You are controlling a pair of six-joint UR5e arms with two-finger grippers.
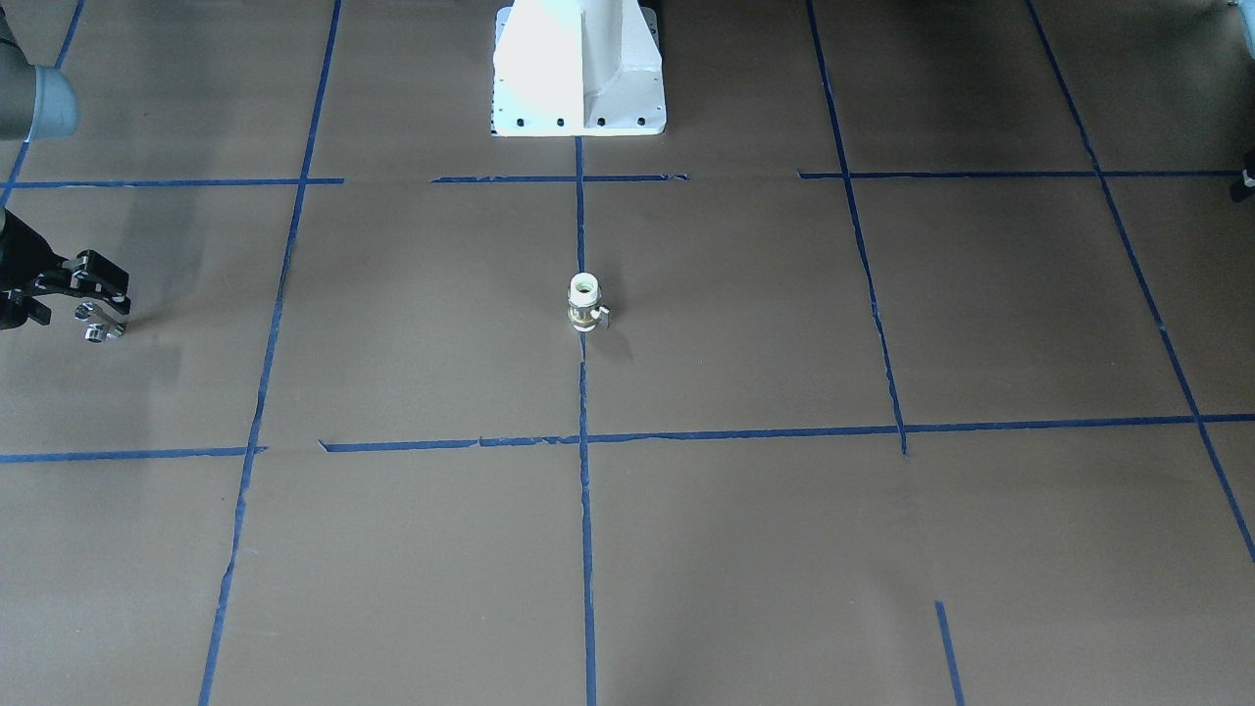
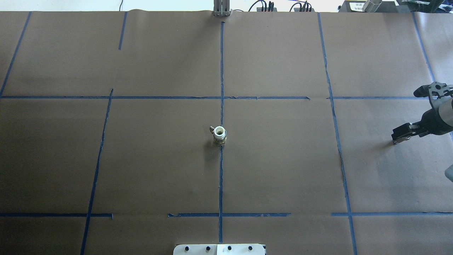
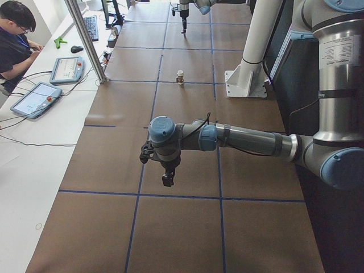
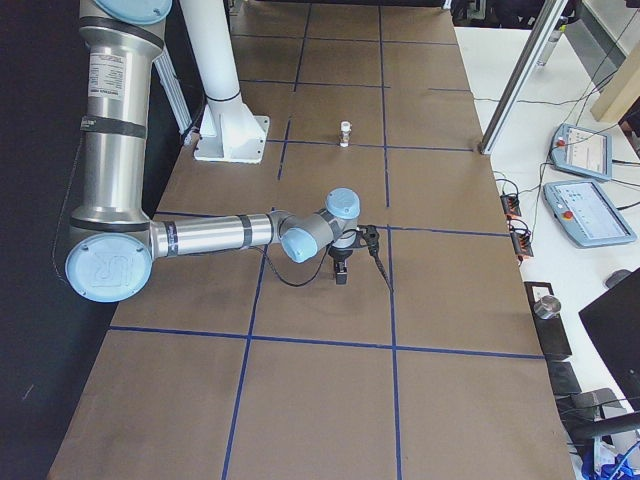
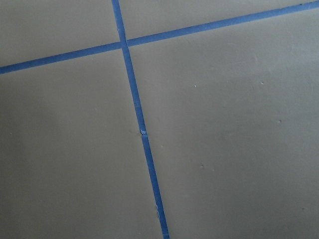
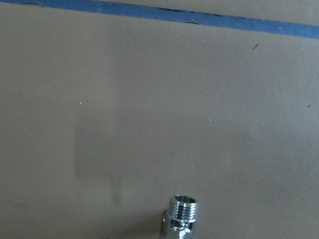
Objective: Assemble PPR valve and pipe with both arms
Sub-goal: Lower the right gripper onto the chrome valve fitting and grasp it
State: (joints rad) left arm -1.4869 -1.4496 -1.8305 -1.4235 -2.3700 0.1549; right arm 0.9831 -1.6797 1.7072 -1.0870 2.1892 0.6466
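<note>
The PPR valve (image 1: 585, 302) stands upright on the blue centre tape line, white end up, brass band below; it also shows in the overhead view (image 2: 219, 135). My right gripper (image 1: 98, 316) is far off to the robot's right, open over the chrome pipe (image 1: 97, 330), low over the table. The pipe's threaded end shows in the right wrist view (image 6: 183, 213). My left gripper (image 3: 166, 177) hangs over the table far to the robot's left; I cannot tell whether it is open or shut. The left wrist view shows only paper and tape.
The brown paper table (image 2: 283, 170) is marked with blue tape lines. The white robot base (image 1: 578, 69) stands at the table's robot-side edge. An operator (image 3: 14, 34) and teach pendants (image 3: 35, 98) are beyond the far edge.
</note>
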